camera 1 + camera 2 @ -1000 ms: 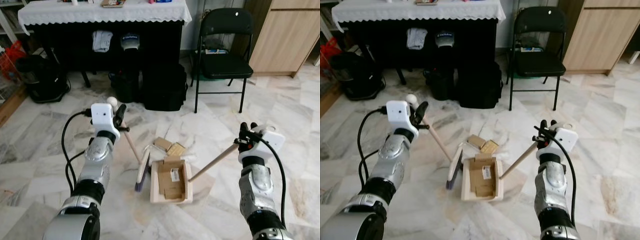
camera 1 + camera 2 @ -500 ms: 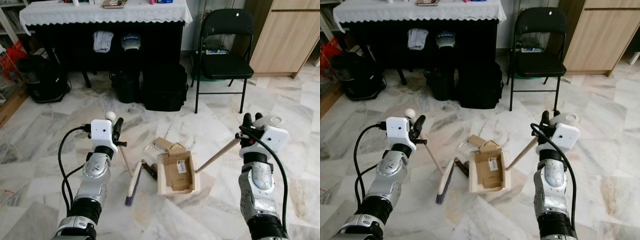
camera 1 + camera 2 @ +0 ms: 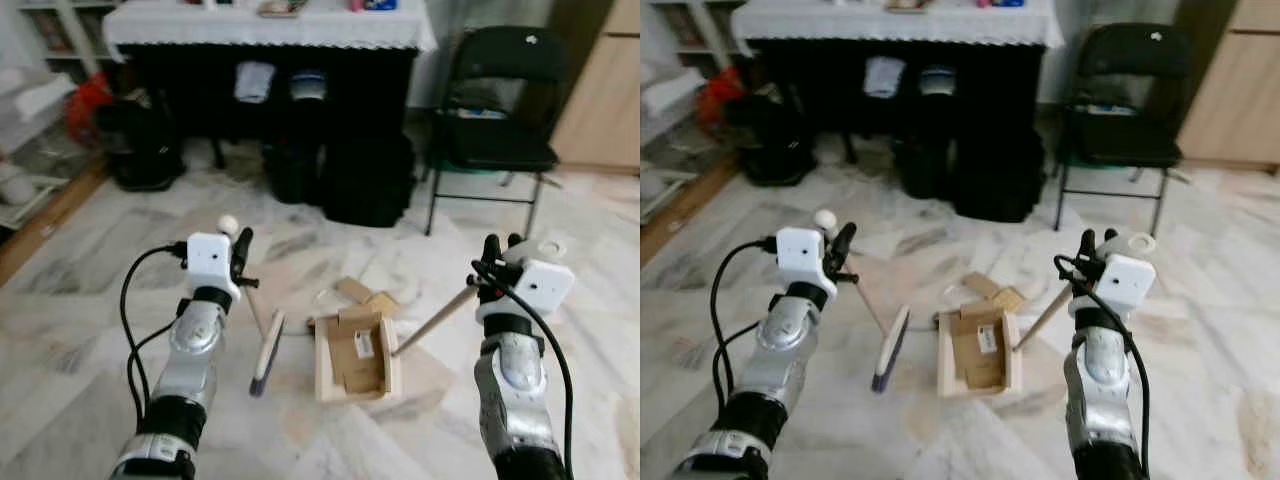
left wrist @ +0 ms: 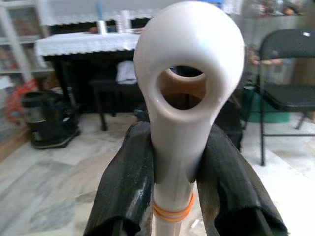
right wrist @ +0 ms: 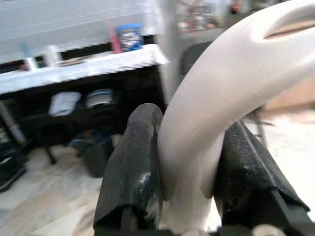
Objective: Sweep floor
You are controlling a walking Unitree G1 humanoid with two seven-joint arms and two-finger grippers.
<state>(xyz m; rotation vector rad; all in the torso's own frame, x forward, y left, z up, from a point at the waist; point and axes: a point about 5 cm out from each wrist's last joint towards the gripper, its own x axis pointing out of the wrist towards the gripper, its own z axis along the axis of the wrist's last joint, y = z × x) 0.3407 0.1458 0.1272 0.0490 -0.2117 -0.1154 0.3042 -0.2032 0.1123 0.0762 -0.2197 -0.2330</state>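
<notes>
Left tool (image 3: pixel 240 262) clamps the cream long-handled broom (image 3: pixel 266 343); right tool (image 3: pixel 490 262) clamps the cream dustpan (image 3: pixel 353 356) (cardboard scraps inside) on marble floor (image 3: pixel 90 330).

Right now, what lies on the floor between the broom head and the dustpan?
In the left eye view, the stretch between the broom head and the dustpan is bare marble floor. The cardboard scraps lie beyond the dustpan's far edge.

A pale broom (image 3: pixel 265 348) slants beside a cream dustpan (image 3: pixel 352 358) holding what looks like cardboard.
</notes>
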